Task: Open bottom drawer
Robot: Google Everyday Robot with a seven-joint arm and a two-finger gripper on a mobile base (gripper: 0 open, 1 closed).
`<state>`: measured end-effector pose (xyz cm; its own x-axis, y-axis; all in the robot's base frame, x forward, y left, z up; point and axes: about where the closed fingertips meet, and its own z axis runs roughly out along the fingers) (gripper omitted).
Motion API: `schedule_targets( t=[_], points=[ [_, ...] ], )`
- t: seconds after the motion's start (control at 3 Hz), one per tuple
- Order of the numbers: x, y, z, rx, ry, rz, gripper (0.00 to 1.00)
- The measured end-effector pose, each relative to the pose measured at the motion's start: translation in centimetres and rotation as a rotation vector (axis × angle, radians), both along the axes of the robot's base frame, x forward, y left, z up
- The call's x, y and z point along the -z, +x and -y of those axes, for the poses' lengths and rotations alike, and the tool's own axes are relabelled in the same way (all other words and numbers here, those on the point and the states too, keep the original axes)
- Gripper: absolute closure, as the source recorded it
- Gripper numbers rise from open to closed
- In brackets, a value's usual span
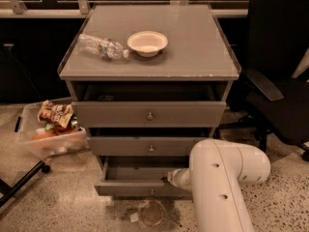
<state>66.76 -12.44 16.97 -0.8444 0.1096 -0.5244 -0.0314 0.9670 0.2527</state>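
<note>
The bottom drawer (130,187) is the lowest of three grey drawers in a grey cabinet. It is pulled out part way, and its plain grey inside shows. Its small round knob (152,192) sits at the middle of the front. My gripper (170,179) is at the top edge of the drawer front, right of the middle, at the end of my white arm (219,187). The arm hides the right part of the drawer.
The middle drawer (149,146) and top drawer (148,114) stand slightly open. A plastic bottle (101,46) and a white bowl (147,42) lie on the cabinet top. A clear bin of snacks (48,132) is at the left, a black office chair (280,81) at the right.
</note>
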Motion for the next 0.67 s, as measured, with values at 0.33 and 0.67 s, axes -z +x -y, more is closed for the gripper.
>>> schedule_targets(
  t=[0.33, 0.67],
  points=[
    [1.22, -2.95, 1.23, -0.073, -0.045, -0.092, 1.00],
    [1.16, -3.25, 1.33, -0.084, -0.051, -0.102, 1.00]
  ],
)
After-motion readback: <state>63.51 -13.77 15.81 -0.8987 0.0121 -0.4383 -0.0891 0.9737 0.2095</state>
